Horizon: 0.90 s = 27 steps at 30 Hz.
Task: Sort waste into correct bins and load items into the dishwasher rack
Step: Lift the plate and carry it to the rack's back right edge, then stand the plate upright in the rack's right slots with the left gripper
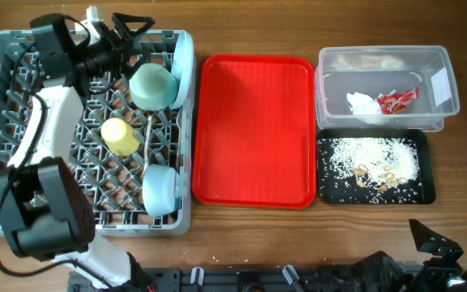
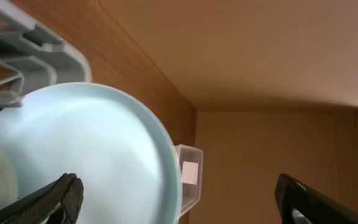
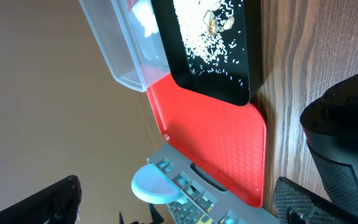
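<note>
The large square grey plastic rack with upright pegs (image 1: pixel 6 130) fills the left end of the wooden table (image 1: pixel 250 28), and most of the dishes are in it. The pale blue round plate (image 1: pixel 183 58) stands on edge along its back right side. Just beside it the pale blue-green bowl (image 1: pixel 152 85) sits mouth down, and the small yellow cup (image 1: pixel 120 136) lies among the pegs nearer the middle. The left gripper (image 2: pixel 178 185) hangs over the rack's back edge with its jaws spread wide, the plate close by one finger, nothing held. The flat red plastic serving tray (image 1: pixel 256 130) lies bare beside the rack. To the right of it, the clear rectangular plastic tub (image 1: pixel 331 65) holds the crumpled white paper napkin (image 1: pixel 362 103) and the small red crinkled wrapper (image 1: pixel 397 100). Touching the tub's near side, the shallow black rectangular tray (image 1: pixel 331 191) carries the loose white rice with brownish scraps (image 1: pixel 371 154). The right gripper (image 3: pixel 178 183) waits at the table's near right corner, jaws wide apart and empty.
</note>
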### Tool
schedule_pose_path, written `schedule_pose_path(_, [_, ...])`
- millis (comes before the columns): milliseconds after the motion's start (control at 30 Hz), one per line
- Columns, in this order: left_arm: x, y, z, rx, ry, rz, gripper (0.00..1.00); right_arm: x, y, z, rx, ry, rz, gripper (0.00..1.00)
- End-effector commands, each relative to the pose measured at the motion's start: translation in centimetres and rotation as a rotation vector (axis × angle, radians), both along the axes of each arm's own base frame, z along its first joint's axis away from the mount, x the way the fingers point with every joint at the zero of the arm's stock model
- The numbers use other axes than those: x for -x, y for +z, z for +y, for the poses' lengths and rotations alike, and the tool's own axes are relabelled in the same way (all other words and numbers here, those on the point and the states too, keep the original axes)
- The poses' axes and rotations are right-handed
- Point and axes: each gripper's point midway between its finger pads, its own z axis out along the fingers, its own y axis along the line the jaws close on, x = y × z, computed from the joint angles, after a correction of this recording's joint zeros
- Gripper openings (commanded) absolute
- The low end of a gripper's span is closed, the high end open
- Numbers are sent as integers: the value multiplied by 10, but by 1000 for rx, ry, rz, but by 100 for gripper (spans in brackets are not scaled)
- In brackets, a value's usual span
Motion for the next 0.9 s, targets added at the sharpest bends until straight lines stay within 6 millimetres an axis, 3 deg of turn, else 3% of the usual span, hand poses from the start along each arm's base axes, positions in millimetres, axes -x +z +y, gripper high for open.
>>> schedule_pose_path(0, [25,73,-10,-41,-12,-160,99,-1,0,0,-4,-4,5,100])
schedule_pose_path(67, [49,83,-46,-135,-119,-245,99,-1,0,0,-4,-4,5,100])
schedule_pose_path(100, [56,76,-61,-193,-137,-240,99,-1,0,0,-4,-4,5,100])
schedule_pose_path(200, [58,19,-86,-519,-59,-116,99,-1,0,0,-4,-4,5,100])
schedule_pose_path(267, [55,-17,-84,-836,94,-45,100,-1,0,0,-4,-4,5,100])
schedule_pose_path(333, [52,-23,-78,-1002,198,-46,100,-1,0,0,-4,-4,5,100])
schedule_pose_path(433, [53,-21,-82,-1071,184,-86,100,-1,0,0,-4,-4,5,100])
schedule_pose_path(533, [50,-19,-42,-1181,315,-38,100,-1,0,0,-4,-4,5,100])
schedule_pose_path(600, [51,-24,-24,-1144,360,29,100,-1,0,0,-4,-4,5,100])
schedule_pose_path(667, [50,-27,-29,-1101,326,30,100,-1,0,0,-5,-5,5,100])
schedule_pose_path(867, [45,-21,-64,-1189,219,-110,100,-1,0,0,-4,-4,5,100])
